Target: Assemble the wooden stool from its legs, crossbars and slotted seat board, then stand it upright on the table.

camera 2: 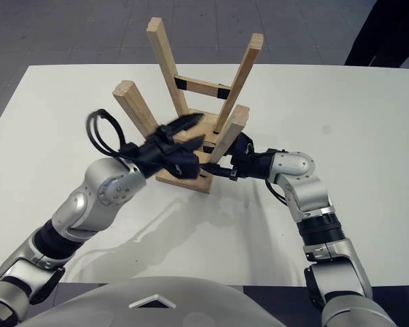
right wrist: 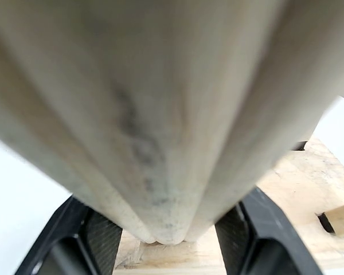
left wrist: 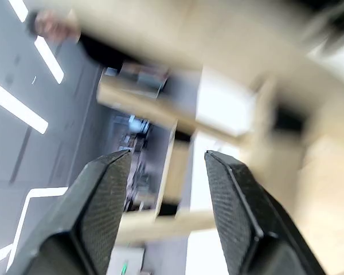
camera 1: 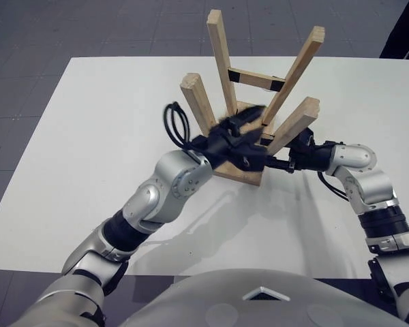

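While the stool [camera 1: 259, 102] already looks assembled, seat board [camera 1: 242, 176] down on the counter [camera 1: 88, 136] and legs up, uprighting seemingly remains: right gripper [right wrist: 166, 232] fingers clamp the near right leg [camera 1: 293, 124], left gripper [left wrist: 166, 189] fingers spread, empty, between the legs.

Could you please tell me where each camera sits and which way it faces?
Left eye view: on the head, facing forward and down over the table at the upturned stool; both arms show, with left pincer and right pincer.
Right eye view: the head's other eye; same scene, same arms.
Left wrist view: on the left wrist, looking between its open fingers at the stool.
Right wrist view: on the right wrist, close on the leg its pincer clasps, seat board beyond.
All four share the stool.
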